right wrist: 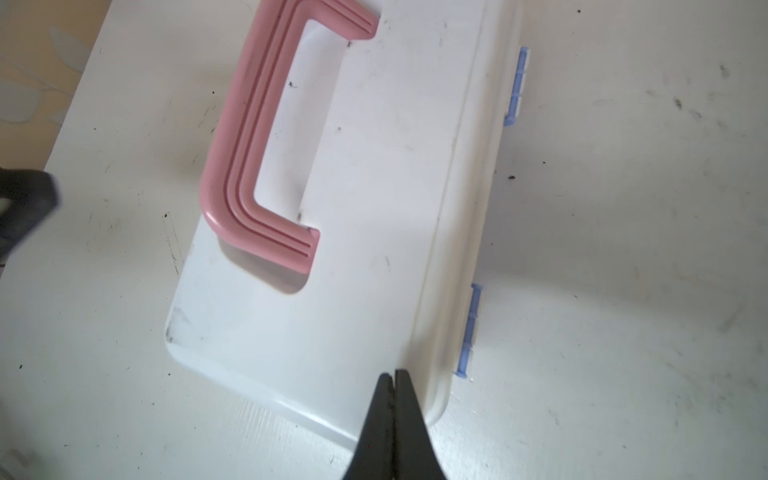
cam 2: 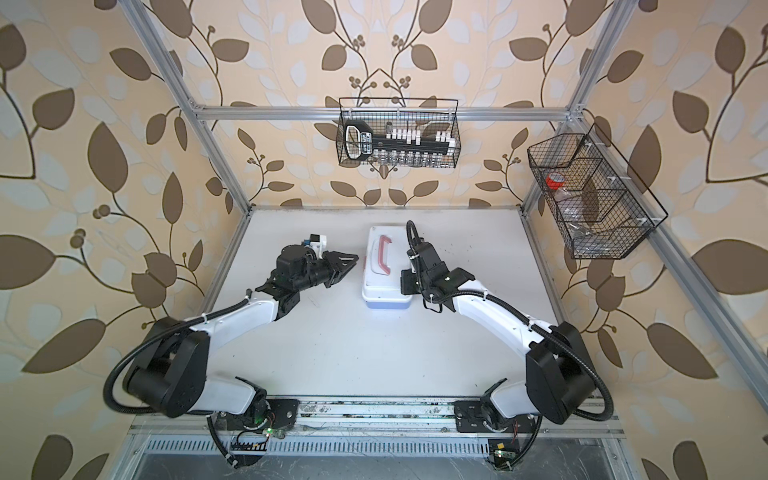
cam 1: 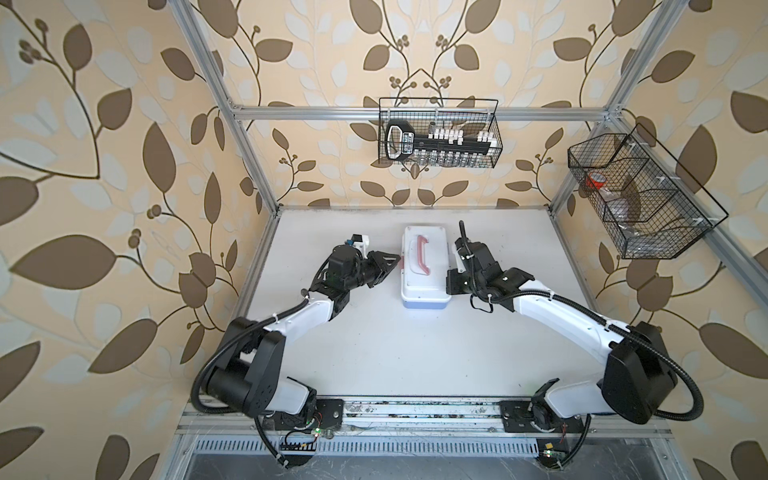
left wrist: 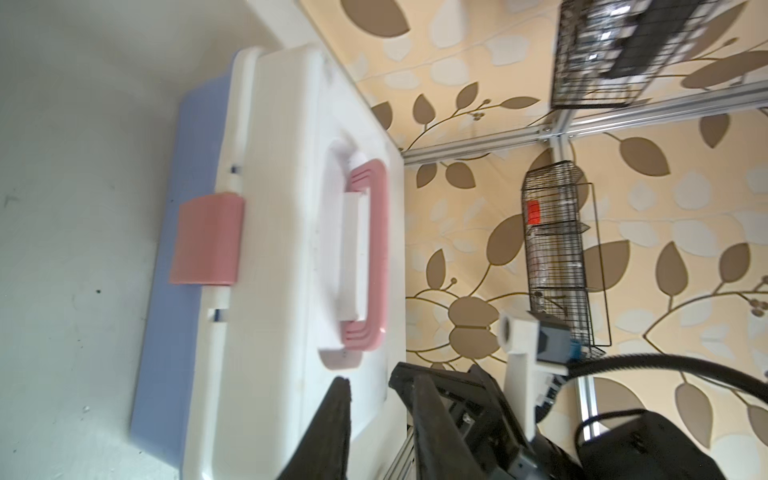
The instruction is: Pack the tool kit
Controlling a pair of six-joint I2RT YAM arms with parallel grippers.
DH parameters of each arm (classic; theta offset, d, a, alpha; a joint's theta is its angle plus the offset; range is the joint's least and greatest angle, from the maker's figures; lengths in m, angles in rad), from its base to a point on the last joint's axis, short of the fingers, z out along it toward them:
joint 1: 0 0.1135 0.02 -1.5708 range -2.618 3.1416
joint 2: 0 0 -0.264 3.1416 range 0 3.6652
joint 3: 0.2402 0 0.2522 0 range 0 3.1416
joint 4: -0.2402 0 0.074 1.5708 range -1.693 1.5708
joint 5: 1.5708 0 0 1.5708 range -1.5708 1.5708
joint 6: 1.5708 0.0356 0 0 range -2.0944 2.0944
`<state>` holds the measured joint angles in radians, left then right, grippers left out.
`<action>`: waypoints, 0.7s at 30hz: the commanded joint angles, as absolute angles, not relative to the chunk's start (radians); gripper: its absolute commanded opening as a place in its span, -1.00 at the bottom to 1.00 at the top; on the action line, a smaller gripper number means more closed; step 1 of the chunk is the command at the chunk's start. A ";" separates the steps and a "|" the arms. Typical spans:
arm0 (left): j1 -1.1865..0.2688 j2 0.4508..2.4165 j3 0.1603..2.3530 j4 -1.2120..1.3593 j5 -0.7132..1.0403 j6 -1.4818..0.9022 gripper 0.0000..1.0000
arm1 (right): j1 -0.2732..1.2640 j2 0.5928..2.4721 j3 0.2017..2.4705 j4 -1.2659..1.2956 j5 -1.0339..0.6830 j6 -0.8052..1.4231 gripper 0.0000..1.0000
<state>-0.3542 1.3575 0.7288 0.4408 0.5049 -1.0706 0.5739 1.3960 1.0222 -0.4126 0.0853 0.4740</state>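
Note:
The tool kit (cam 1: 424, 286) (cam 2: 384, 291) lies closed at the middle back of the white table, white lid up, its pink handle (cam 1: 423, 255) (right wrist: 245, 158) folded flat. In the left wrist view the kit (left wrist: 282, 208) shows its pink latch (left wrist: 205, 241) down against the blue base. My left gripper (cam 1: 395, 260) (cam 2: 354, 258) (left wrist: 370, 376) hovers just off the latch side, jaws a little apart with nothing between them. My right gripper (cam 1: 451, 286) (right wrist: 394, 374) is shut, its tips over the lid's near corner on the hinge side.
A black wire basket (cam 1: 438, 137) holding a socket set hangs on the back rail. Another wire basket (cam 1: 640, 195) with a red tape roll (cam 1: 594, 180) hangs on the right frame. Aluminium posts edge the table (cam 1: 374, 340).

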 commanded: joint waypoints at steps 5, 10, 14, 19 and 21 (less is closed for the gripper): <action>-0.357 1.155 0.752 0.176 0.387 -0.912 -0.33 | 0.574 1.197 0.961 -0.491 0.181 0.468 -1.00; -0.357 1.047 0.793 -0.023 0.287 -0.792 0.39 | 0.571 1.045 0.927 -0.475 0.273 0.431 -0.98; -0.357 0.906 0.791 -0.144 0.061 -0.709 0.98 | 0.569 0.903 0.873 -0.402 0.393 0.372 -0.54; -0.357 0.767 0.660 -0.050 -0.313 -0.686 0.98 | 0.568 0.714 0.706 -0.186 0.597 0.294 0.23; -0.357 0.773 0.583 0.040 -0.403 -0.669 0.98 | 0.566 0.667 0.634 -0.090 0.668 0.288 0.97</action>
